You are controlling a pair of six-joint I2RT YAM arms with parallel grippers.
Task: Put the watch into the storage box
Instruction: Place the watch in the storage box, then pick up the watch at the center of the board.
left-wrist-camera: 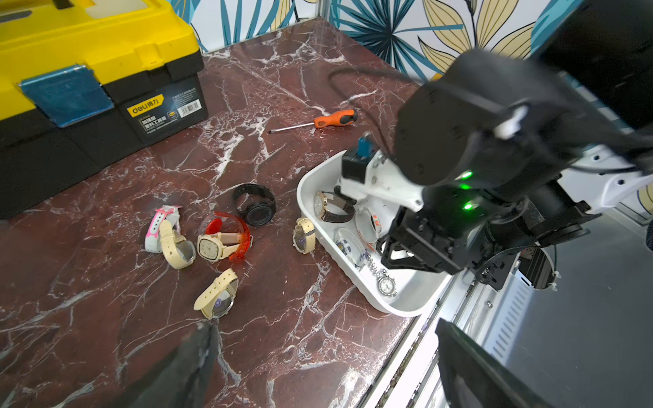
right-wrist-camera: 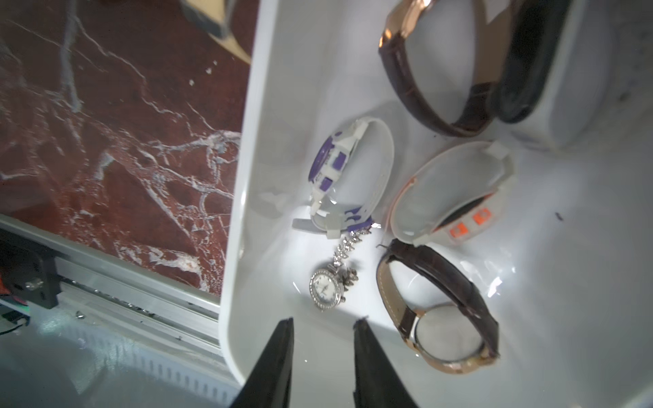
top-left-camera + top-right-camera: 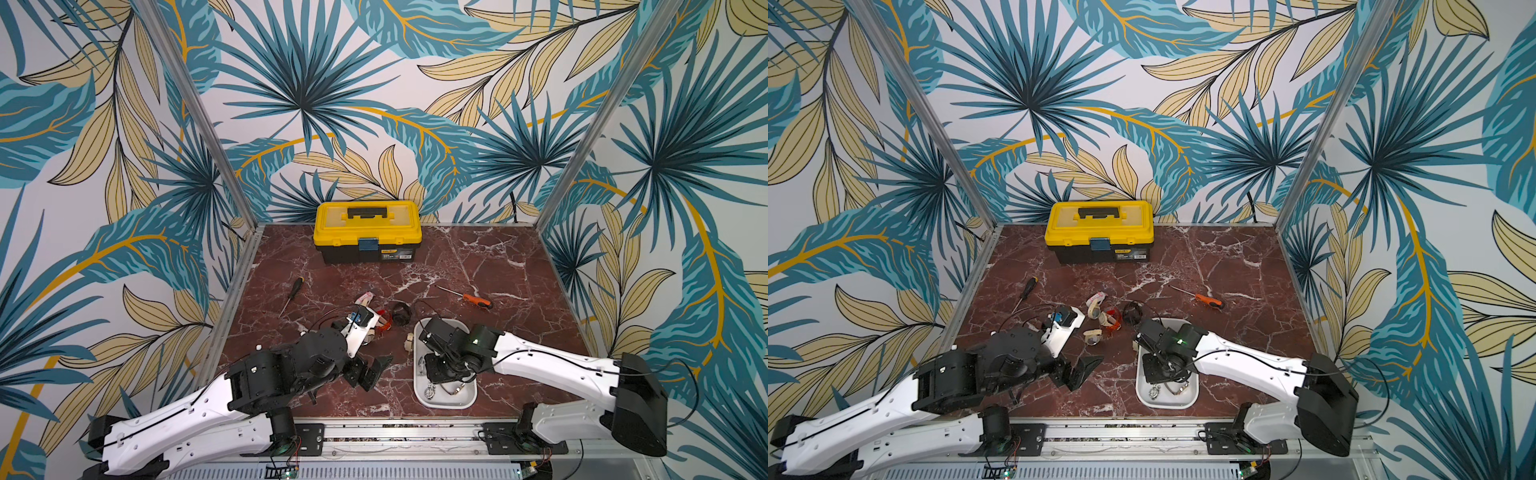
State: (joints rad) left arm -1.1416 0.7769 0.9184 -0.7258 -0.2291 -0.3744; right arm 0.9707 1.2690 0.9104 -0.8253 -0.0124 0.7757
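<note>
The white storage box [image 3: 444,405] [image 2: 243,176] stands near the table's front edge, right of the middle. Several watches lie in it, among them a brown-strap watch [image 2: 448,318], a silver chain watch [image 2: 327,286] and a white and purple watch [image 2: 339,166]. My right gripper [image 2: 325,320] hangs inside the box just above its floor, jaws parted with nothing between them. More watches lie loose on the marble left of the box: cream ones [image 1: 215,295] [image 1: 304,235], a black one [image 1: 256,205], a pink and white one [image 1: 159,226]. My left gripper [image 1: 325,326] [image 3: 374,372] hovers wide open and empty over the table.
A yellow-lidded black toolbox [image 3: 368,232] stands at the back. An orange-handled screwdriver [image 3: 473,299] lies behind the box and a black-handled screwdriver [image 3: 293,293] at the left. The aluminium rail [image 3: 395,434] runs along the front edge. Patterned walls enclose both sides.
</note>
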